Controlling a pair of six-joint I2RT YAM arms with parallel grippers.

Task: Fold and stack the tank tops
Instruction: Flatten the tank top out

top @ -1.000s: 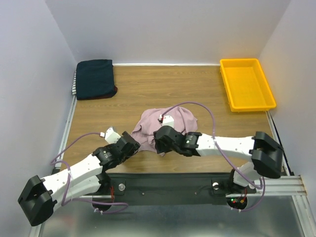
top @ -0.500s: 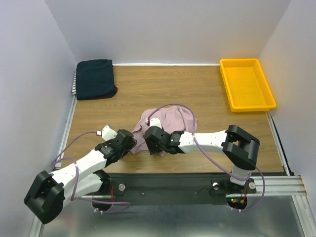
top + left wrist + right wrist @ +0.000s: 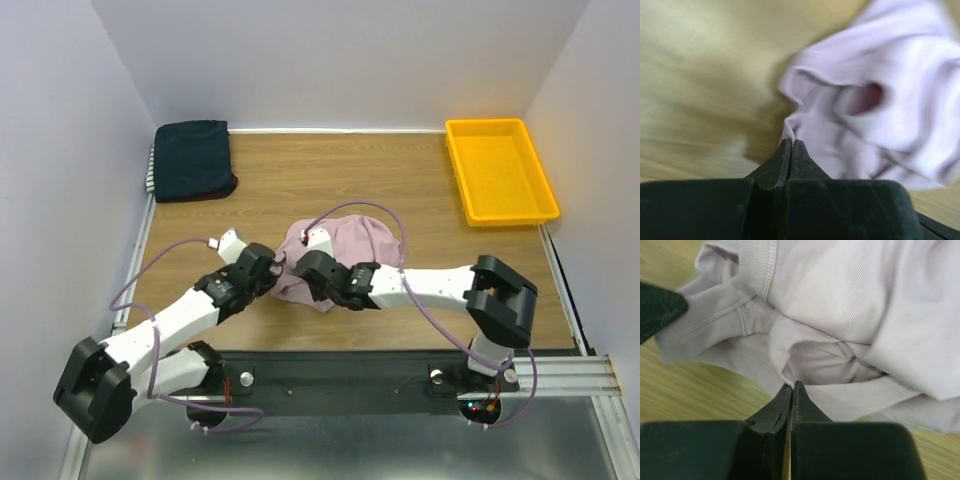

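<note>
Pinching the crumpled pink tank top (image 3: 355, 240) at mid-table, we have our left gripper (image 3: 791, 143) and right gripper (image 3: 792, 386) clamped on its near edge, the navy-topped folded stack (image 3: 190, 160) lying far left.

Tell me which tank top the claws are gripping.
The crumpled pale pink tank top mid-table: the left claw and right claw are shut on its edge. The navy-topped folded stack lies apart, far left.

Left claw (image 3: 791, 144), right claw (image 3: 791, 386) closed.
</note>
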